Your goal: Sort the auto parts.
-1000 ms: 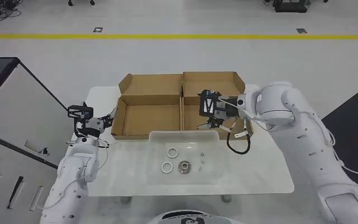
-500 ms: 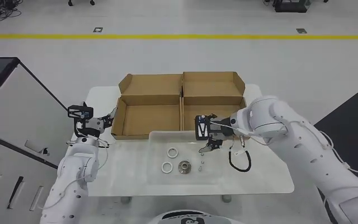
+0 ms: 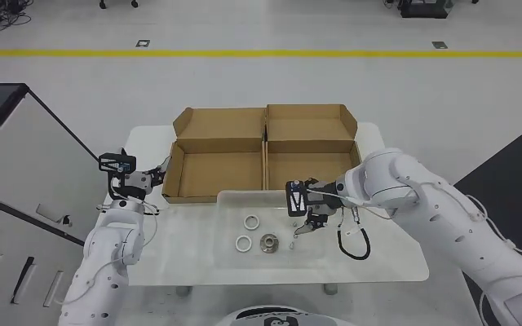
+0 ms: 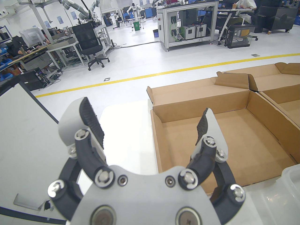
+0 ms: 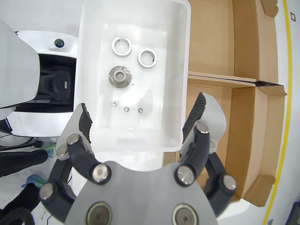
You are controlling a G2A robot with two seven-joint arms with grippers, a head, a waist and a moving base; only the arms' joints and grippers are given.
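Observation:
A clear plastic tray (image 3: pixel 245 196) (image 5: pixel 184 47) holds two silver rings (image 3: pixel 253 221) (image 5: pixel 121 46), a flanged metal hub (image 3: pixel 268 242) (image 5: pixel 120 76) and three small fasteners (image 5: pixel 126 109). My right gripper (image 3: pixel 306 209) (image 5: pixel 142 100) hangs open and empty above the tray's right end, just short of the fasteners. Behind the tray stand two open cardboard boxes, the left box (image 3: pixel 220 173) (image 4: pixel 211 136) and the right box (image 3: pixel 314 167) (image 5: pixel 211 118), both bare inside. At the table's left edge, beside the left box, my left gripper (image 3: pixel 157 176) (image 4: pixel 145 108) is open and holds nothing.
The boxes' raised flaps (image 3: pixel 216 122) stand along the table's far side. A black cable loop (image 3: pixel 352 240) hangs from the right arm over the table to the right of the tray. White tabletop (image 3: pixel 383 253) lies free on the right and in front of the left gripper.
My right gripper has come back from over the right box and down towards the tray's right end, still open. The left arm has stayed put.

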